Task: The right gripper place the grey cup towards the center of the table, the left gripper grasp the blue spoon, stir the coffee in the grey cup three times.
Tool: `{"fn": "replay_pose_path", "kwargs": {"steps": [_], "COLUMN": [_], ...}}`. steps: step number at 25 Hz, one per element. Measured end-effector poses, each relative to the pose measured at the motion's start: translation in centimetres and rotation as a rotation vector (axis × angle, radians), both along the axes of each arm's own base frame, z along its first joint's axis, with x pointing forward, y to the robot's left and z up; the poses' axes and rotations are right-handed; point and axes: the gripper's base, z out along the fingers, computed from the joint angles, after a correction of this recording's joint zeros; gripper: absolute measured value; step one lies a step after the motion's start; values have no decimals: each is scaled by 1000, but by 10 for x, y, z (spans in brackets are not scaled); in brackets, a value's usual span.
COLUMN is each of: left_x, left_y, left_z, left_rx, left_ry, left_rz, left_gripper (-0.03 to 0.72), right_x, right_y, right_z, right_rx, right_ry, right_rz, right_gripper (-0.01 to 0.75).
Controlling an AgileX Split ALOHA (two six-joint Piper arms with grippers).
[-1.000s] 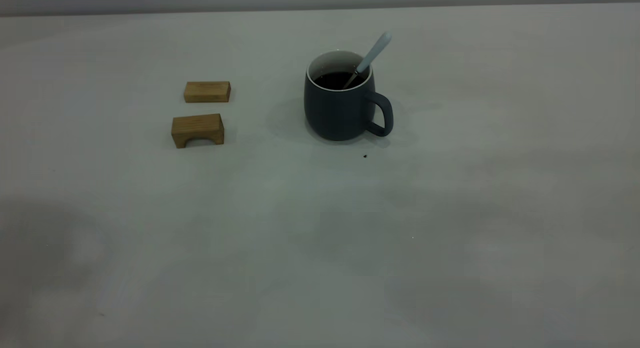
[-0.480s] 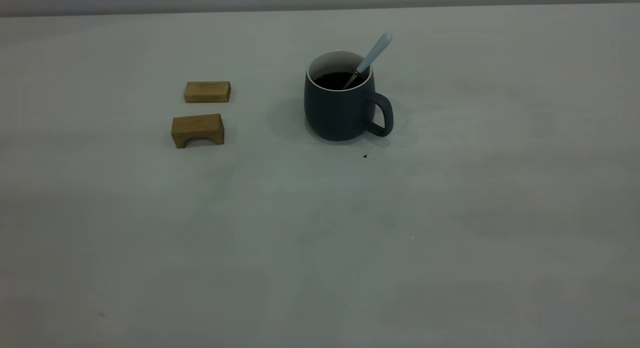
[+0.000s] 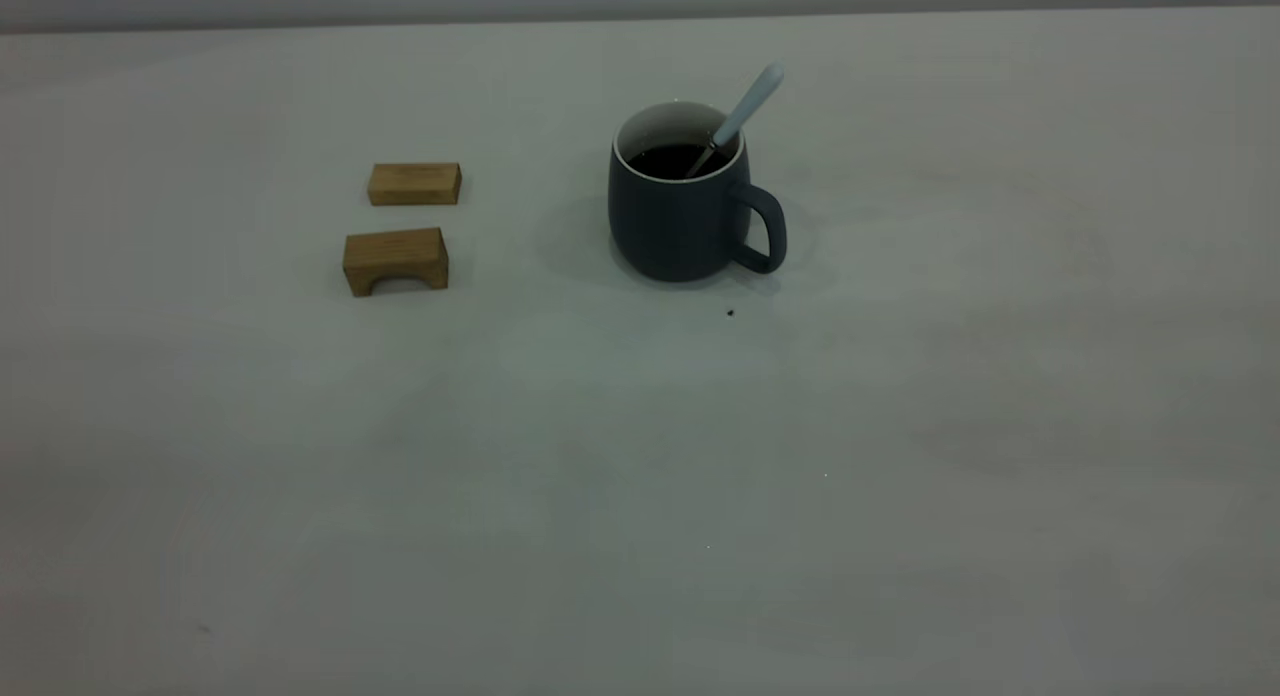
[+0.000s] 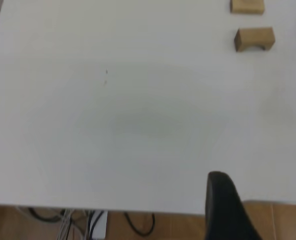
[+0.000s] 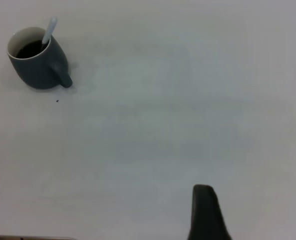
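The grey cup (image 3: 675,226) stands upright near the table's (image 3: 640,476) middle, its handle turned right, also seen in the right wrist view (image 5: 38,70). Dark coffee (image 3: 675,159) fills it. The blue spoon (image 3: 750,101) leans in the cup, its pale handle sticking up over the rim to the right. No gripper touches either. My left gripper (image 4: 262,192) hangs open over the table's near edge, far from the cup. My right gripper (image 5: 257,200) is open and well away from the cup, with only one black finger (image 5: 203,212) showing. Neither gripper appears in the exterior view.
Two tan wooden blocks lie left of the cup, a flat one (image 3: 414,184) behind an arched one (image 3: 395,259). A tiny dark speck (image 3: 730,313) sits just in front of the cup. Under the table's near edge there are cables (image 4: 93,225) on the floor.
A shadow on the near left of the table has faded away. Cup, spoon and blocks have not moved.
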Motion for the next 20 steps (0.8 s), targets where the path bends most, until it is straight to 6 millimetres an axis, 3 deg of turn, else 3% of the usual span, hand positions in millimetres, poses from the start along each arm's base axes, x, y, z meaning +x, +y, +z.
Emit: {"fn": "replay_pose_path", "kwargs": {"steps": [20], "left_x": [-3], "left_y": [0], "left_z": [0], "left_rx": [1], "left_ry": [-21], "left_rz": [1], "left_gripper": [446], "right_x": [0], "right_y": [0], "right_z": [0], "right_rx": [0], "right_ry": [0], "right_rz": [0], "right_gripper": [535]}}
